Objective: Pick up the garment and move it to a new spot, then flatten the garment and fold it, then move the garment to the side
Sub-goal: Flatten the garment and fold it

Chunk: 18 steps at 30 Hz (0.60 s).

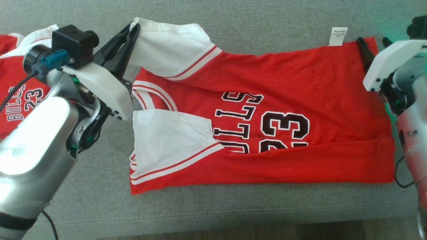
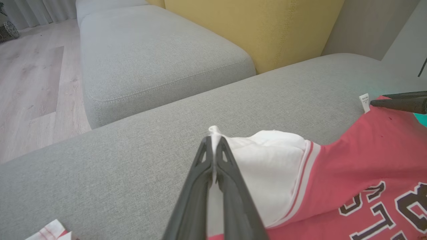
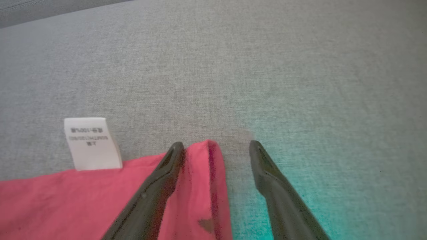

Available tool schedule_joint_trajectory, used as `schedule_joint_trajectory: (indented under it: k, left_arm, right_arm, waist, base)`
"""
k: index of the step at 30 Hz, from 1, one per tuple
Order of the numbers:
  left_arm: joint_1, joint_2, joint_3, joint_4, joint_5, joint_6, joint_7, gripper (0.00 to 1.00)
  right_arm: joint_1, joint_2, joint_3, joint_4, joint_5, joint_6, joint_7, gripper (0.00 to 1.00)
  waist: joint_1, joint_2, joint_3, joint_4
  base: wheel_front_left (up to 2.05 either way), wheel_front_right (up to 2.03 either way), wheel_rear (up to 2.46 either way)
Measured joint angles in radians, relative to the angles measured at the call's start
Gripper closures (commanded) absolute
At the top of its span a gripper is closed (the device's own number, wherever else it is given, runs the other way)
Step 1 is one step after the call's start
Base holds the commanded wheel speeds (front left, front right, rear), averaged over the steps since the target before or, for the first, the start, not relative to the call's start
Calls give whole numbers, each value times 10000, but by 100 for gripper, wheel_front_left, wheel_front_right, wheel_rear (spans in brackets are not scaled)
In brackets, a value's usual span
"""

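Soft daylight, teal glow, slight blur

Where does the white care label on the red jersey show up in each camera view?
Head view: care label upper right, on the jersey's far edge.
Left wrist view: label far right, mid-height.
Right wrist view: label lower left.
Shared landmark: the open right pincer at the red hem corner beside it.

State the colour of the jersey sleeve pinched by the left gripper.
The short sleeve is white with red-striped trim; the head view shows it best.
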Motion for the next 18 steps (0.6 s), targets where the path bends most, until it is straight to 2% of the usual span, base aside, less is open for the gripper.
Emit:
schedule_joint_trajectory:
  k: [1,7,13,18]
  left_arm:
    - [-29,2,-2,2,10,4,2,100]
    - [-106,42,4,12,12,90,75,100]
    - [-114,42,4,320,12,90,65,100]
    - [-448,-75,50,922,12,104,-151,100]
  right_arm:
    - [-72,35,36,65,188,0,82,100]
    - [-148,-29,663,69,608,0,82,100]
    - [-302,-355,757,359,556,0,-871,100]
    - [-832,-347,756,575,245,0,-1743,100]
  waist:
    - [0,0,-3,3]
    - [0,0,-4,-43]
    - [0,0,-69,-99]
    - [0,0,-73,-201]
  base:
    - [0,0,0]
    - [0,0,0]
    - [0,0,0]
    - [0,0,0]
